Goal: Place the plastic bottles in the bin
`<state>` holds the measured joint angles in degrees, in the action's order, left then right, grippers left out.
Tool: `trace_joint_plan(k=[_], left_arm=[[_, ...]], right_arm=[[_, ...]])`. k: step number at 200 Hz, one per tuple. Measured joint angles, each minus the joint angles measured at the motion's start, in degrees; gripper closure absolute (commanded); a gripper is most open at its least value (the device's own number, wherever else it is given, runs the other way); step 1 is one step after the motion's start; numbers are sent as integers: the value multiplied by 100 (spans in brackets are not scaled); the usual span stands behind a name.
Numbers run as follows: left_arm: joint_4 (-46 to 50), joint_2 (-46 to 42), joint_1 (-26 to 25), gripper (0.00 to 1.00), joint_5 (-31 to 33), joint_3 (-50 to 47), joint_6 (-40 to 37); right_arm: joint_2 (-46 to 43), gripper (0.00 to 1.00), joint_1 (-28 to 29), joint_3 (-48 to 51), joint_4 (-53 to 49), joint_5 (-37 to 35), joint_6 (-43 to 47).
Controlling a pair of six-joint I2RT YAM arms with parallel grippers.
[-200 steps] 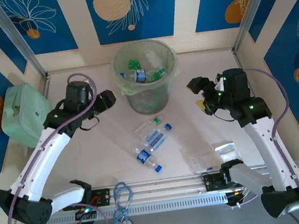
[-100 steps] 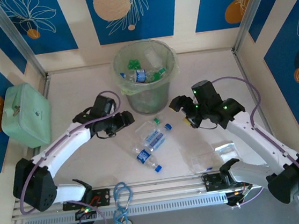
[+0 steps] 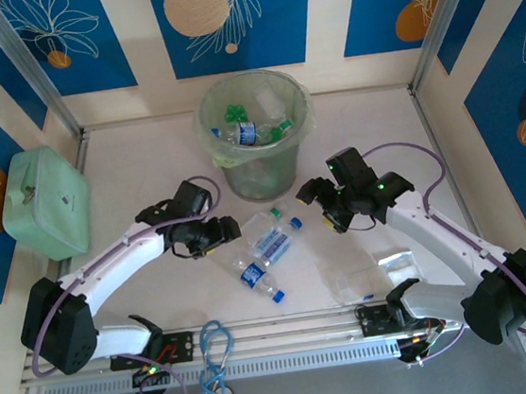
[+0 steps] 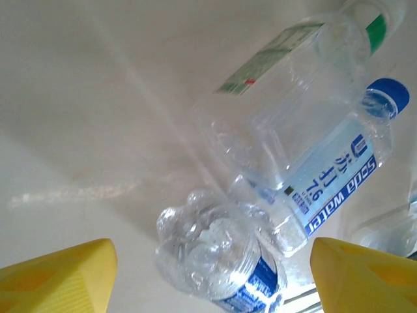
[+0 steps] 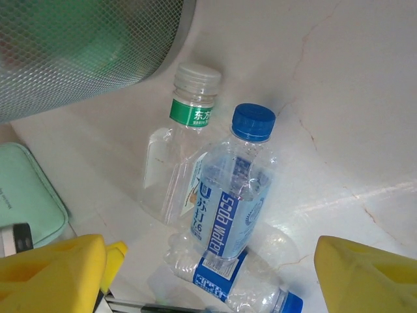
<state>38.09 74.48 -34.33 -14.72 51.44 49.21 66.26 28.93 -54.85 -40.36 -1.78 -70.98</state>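
Three clear plastic bottles lie clustered on the pale surface, just in front of the round grey-green bin. The left end effector and right end effector flank them — both spread wide, empty — apparently poised to grasp.

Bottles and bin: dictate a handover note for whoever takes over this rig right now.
Left gripper: open, empty, over the crushed bottle.
Right gripper: open, empty, near the Soda water bottle.
Done: several bottles lie in the bin.
Left: three bottles on the table, including the green-collared bottle, need binning.
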Motion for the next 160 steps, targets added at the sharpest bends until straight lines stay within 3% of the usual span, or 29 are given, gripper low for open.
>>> trace_joint_plan(k=[73, 160], left_arm=[[485, 446, -116, 18, -525, 4, 304], [205, 833, -341, 15, -907, -76, 870]], right_arm=[[160, 17, 22, 0, -2, 0, -22], [179, 17, -83, 0, -33, 28, 4]])
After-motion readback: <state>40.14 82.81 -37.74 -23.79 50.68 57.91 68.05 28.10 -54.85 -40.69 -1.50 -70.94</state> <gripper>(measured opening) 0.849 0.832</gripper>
